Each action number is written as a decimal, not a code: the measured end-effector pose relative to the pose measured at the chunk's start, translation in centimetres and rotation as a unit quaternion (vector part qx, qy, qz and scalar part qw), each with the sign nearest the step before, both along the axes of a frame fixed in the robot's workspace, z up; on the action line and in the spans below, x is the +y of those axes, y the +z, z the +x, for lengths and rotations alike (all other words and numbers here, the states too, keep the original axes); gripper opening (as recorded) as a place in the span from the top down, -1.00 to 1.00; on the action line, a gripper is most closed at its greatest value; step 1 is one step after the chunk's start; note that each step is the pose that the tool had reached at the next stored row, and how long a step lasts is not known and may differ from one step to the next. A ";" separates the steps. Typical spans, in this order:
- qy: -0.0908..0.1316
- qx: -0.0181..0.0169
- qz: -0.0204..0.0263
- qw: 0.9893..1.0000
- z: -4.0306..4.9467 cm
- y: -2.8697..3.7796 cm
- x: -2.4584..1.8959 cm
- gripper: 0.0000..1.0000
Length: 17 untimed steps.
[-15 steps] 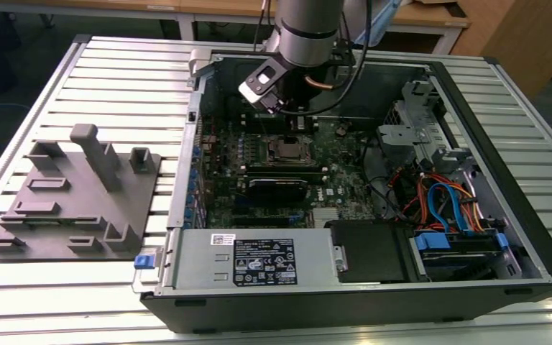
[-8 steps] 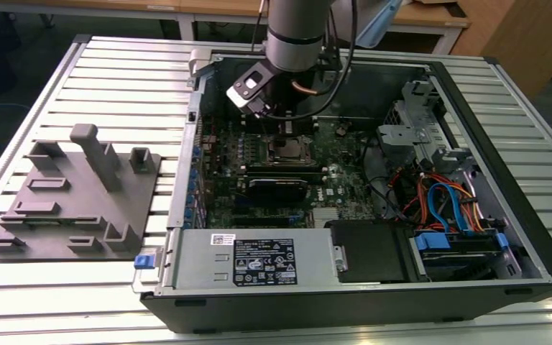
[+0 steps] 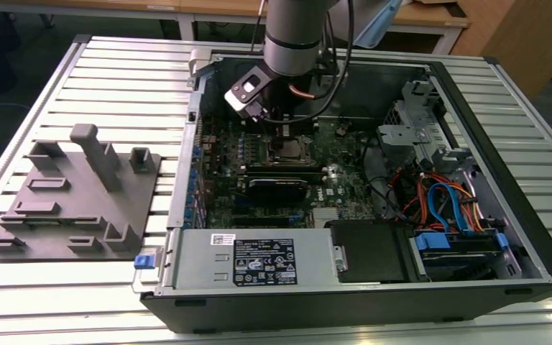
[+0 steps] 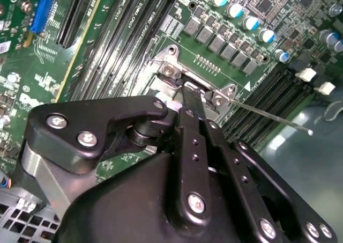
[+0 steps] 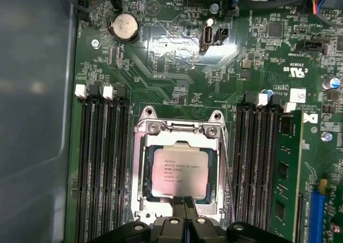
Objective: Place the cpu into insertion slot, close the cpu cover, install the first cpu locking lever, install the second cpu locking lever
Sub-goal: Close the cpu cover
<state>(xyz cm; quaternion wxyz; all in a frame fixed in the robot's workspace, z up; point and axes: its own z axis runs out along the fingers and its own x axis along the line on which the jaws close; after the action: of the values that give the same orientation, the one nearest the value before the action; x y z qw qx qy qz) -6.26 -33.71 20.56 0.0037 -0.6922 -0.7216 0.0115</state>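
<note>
Cpu [image 5: 179, 170] and motherboard [image 5: 177, 66] are housed in an open computer case [image 3: 372, 302], which is laid on a slatted metal bench [image 3: 113, 65]. Wooden furniture [image 3: 516, 29] is seen behind the bench. A grey fixture block [image 3: 75, 198] is set on the bench well apart from the end effector [image 3: 281, 122], towards the exterior view's left.

The cpu is shown as a silvery-grey square, seated in the insertion slot [image 5: 146, 196] just beneath the end effector's fingertips. The cpu cover [image 5: 179, 128] is laid flat over its edges. Black memory slots [image 5: 102, 168] are ranged on both sides of it.

In the first wrist view the fingers [image 5: 180, 213] are seen pressed together with no gap and nothing visible between them, their tips at the cover's nearest edge. In the second wrist view a thin locking lever [image 4: 273, 118] is shown angled away from the socket, just beyond the fingertips.
</note>
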 end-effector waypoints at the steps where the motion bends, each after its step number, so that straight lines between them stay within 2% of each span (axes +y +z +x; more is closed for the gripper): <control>1: 0.000 0.000 0.000 1.000 -0.01 -0.17 0.00 0.80; 4: 0.000 0.002 0.000 1.000 -0.02 -0.60 0.00 0.80; 7: 0.000 0.002 0.000 1.000 -0.05 -0.61 0.00 0.80; 9: 0.000 0.002 0.000 1.000 -0.09 -0.39 0.00 0.80; 13: 0.000 0.002 0.000 1.000 -0.16 0.55 0.00 0.80; 17: 0.000 0.002 0.000 1.000 -0.16 0.64 0.01 0.80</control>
<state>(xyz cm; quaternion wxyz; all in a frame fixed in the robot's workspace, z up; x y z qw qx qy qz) -6.42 -33.70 21.20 0.0050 -0.6921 -0.7217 0.0127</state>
